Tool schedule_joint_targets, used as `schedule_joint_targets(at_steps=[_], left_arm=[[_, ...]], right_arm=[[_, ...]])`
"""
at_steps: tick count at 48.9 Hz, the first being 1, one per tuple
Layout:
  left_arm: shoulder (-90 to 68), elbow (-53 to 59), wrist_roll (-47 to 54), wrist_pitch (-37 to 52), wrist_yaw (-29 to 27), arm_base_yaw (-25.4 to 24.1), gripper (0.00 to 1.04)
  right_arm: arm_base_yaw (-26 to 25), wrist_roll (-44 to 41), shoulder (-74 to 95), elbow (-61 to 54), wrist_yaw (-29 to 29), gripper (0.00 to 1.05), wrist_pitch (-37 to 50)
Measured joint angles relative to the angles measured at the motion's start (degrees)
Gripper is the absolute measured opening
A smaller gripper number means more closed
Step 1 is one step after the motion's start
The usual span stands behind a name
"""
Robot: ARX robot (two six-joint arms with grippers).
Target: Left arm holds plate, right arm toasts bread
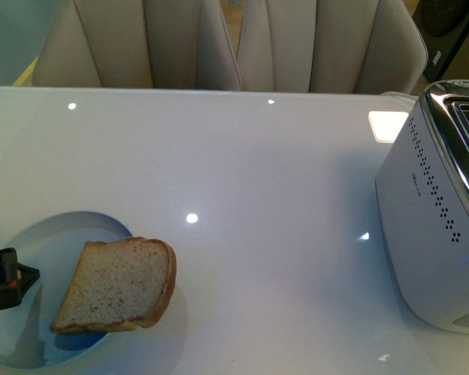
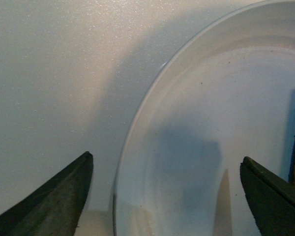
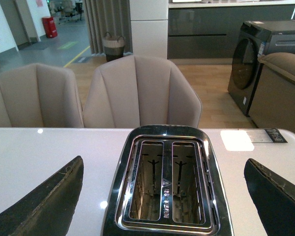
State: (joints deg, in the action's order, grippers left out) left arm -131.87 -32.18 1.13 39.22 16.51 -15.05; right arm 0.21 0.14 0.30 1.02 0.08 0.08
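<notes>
Glossy white table [image 1: 258, 172], dotted with small bright spots of reflected light [image 1: 191, 218]. Behind its far edge, two beige padded chairs [image 3: 140, 93] side by side. Beyond them, pale wooden floor [image 3: 216, 83], a white pillar [image 3: 148, 29], grey cabinets [image 3: 216, 34], a dark washing machine [image 3: 253, 64], drawn curtains [image 3: 105, 14], a woven basket [image 3: 113, 44] and a red bin [image 3: 49, 27].

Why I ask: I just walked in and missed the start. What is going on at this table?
A two-armed robot is set up to toast bread. The left claw is open, with its jaws straddling the rim of the plate but not clamping it. The bread slice lies on the plate, one side sticking out past the rim. The right claw, open and empty, hangs over the toaster, whose two slots are empty.
</notes>
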Motion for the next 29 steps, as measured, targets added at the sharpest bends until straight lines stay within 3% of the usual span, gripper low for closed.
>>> schedule_joint_targets(at_steps=[7, 14, 15, 16, 18, 29], left_arm=[[-0.3, -0.3, -0.8, -0.4, 0.1, 0.2, 0.55], [-0.6, -0.3, -1.3, -0.6, 0.1, 0.3, 0.36], [-0.6, -0.3, -1.5, -0.7, 0.1, 0.4, 0.30], [-0.7, -0.3, -2.6, -0.9, 1.2, 0.4, 0.10], [-0.7, -0.3, -3.6, -0.9, 2.4, 0.4, 0.04], [-0.7, -0.3, -7.2, -0.9, 4.9, -0.6, 0.03]], right_arm=[[0.0, 0.0, 0.0, 0.0, 0.0, 0.96, 0.0], [0.0, 0.0, 0.0, 0.0, 0.0, 0.96, 0.0], [0.0, 0.0, 0.0, 0.0, 0.0, 0.96, 0.0], [0.0, 0.0, 0.0, 0.0, 0.0, 0.96, 0.0], [0.0, 0.0, 0.0, 0.0, 0.0, 0.96, 0.0], [0.0, 0.0, 0.0, 0.0, 0.0, 0.96, 0.0]])
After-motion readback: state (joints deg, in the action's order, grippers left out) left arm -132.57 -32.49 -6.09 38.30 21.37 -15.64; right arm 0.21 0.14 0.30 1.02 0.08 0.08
